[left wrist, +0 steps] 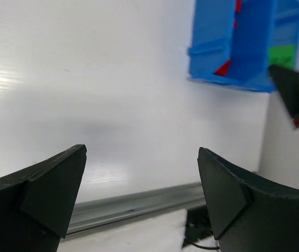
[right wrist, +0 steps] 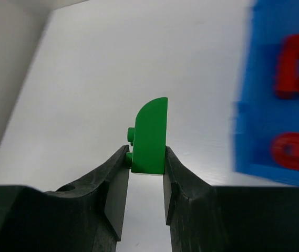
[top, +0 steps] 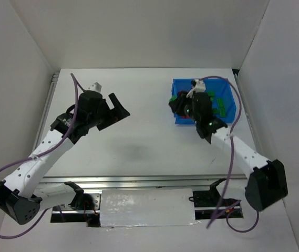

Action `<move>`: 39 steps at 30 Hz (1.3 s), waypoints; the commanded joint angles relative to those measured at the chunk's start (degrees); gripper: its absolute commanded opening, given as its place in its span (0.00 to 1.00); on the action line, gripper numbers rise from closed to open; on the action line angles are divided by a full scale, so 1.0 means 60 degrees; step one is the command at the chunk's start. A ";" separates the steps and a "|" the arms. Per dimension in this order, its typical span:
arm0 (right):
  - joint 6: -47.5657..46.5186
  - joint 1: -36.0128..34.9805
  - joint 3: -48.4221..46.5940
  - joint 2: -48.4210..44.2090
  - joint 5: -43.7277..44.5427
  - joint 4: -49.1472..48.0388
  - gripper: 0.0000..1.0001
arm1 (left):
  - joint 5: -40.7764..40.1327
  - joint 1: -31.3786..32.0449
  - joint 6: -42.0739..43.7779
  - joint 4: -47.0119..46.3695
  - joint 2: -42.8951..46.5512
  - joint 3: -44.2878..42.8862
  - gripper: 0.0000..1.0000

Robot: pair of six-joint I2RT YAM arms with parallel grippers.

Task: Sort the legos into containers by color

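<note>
The blue bin stands at the back right of the table. Green legos lie in its right compartment. Red legos lie in the compartment nearest my right gripper. My right gripper is shut on a green lego with a rounded top, held above the table just left of the bin. In the top view the right gripper sits at the bin's left wall. My left gripper is open and empty over the table's left middle; its wrist view shows the bin far off.
White walls close in the table on the left, back and right. A metal rail runs along the near edge. The right arm reaches across the bin's front. The right gripper's tip shows in the left wrist view.
</note>
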State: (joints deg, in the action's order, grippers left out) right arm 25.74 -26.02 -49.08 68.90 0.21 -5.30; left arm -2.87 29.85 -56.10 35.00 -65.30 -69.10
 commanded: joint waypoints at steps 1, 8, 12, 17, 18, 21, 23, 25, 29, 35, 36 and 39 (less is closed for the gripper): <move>0.1086 0.1856 -0.1848 0.1184 0.0815 0.3165 0.00 | -0.1816 -0.0111 0.1860 0.1899 0.0057 -0.0904 1.00; 0.1306 0.5097 -0.3815 0.3455 0.1076 0.4456 0.04 | -0.2435 -0.0126 0.3181 0.2296 0.1521 -0.0073 1.00; 0.1219 0.5420 -0.5336 0.4993 0.1988 0.5218 0.10 | -0.2890 -0.0155 0.3636 0.2120 0.2035 0.0734 0.99; 0.1160 0.5465 -0.5692 0.5625 0.1665 0.5351 0.68 | -0.2568 -0.0170 0.3915 0.1522 0.2152 0.1686 0.99; 0.1174 0.5465 -0.5663 0.5553 0.1650 0.5322 0.78 | -0.2582 -0.0184 0.3929 0.1476 0.2152 0.1760 1.00; 0.1204 0.5450 -0.5342 0.5085 0.1650 0.5147 0.92 | -0.2728 -0.0184 0.3944 0.1607 0.2079 0.1629 1.00; 0.1204 0.5450 -0.5238 0.4778 0.1417 0.5087 1.00 | -0.2831 -0.0170 0.3959 0.1564 0.2167 0.1615 1.00; 0.1073 0.5290 -0.4976 0.4061 0.1139 0.5204 1.00 | -0.2991 -0.0184 0.3929 0.1607 0.2269 0.1556 0.99; 0.0401 0.4065 -0.3396 0.1052 0.1136 0.4971 1.00 | -0.3723 -0.0199 0.3827 0.1827 0.2358 0.1176 0.99; -0.0232 0.1515 -0.1606 -0.3300 0.1824 0.6242 1.00 | -0.5451 -0.0272 0.3608 0.2427 0.2343 0.0370 1.00; -0.0203 0.1350 -0.1489 -0.3760 0.1927 0.6520 1.00 | -0.5671 -0.0287 0.3622 0.2457 0.2386 0.0340 0.99; -0.0202 0.1188 -0.1561 -0.5415 0.1461 0.7926 1.00 | -0.6053 -0.0316 0.3681 0.2588 0.2591 0.0150 0.99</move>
State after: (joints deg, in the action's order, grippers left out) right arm 26.00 -18.31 -59.64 42.00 8.19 32.38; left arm -33.15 28.36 -33.45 48.93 -51.37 -65.80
